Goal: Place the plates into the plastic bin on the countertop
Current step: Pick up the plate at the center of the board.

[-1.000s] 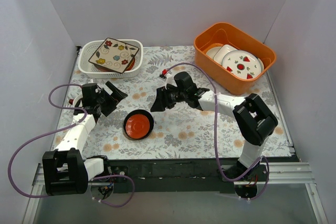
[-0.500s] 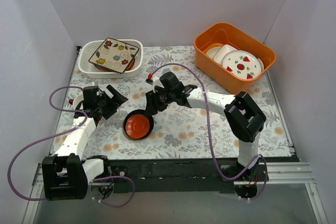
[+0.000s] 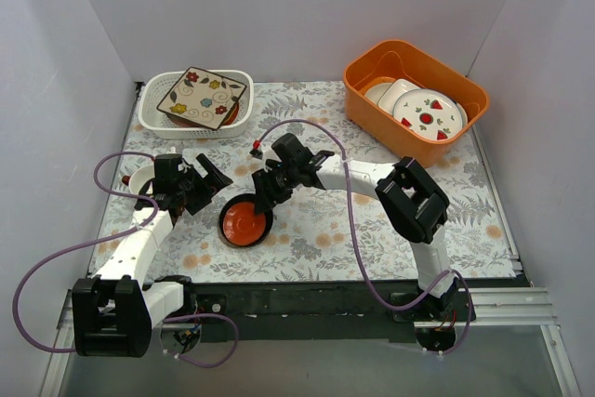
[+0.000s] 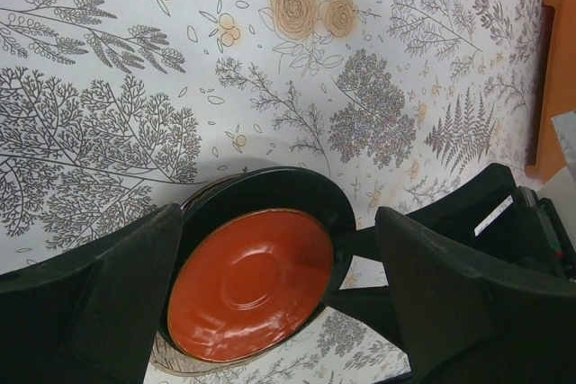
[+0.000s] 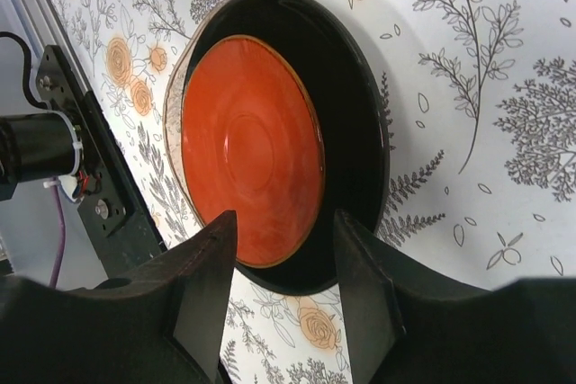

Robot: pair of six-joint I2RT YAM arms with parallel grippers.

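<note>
1 red dish (image 3: 245, 222), on a larger black dish, lying flat: likely rigid, slick, chippable; pinch its rim. The right gripper (image 5: 286, 220) is hanging over that rim, jaws apart; the left gripper (image 4: 274, 222) is hovering, spread wide.

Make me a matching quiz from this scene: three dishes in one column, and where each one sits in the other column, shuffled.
Things:
1. red dish
2. flowered square plate
3. strawberry plates

Places:
A. in the orange tub
B. on the countertop
C. in the white bin

Pairs: 1-B, 2-C, 3-A
</note>
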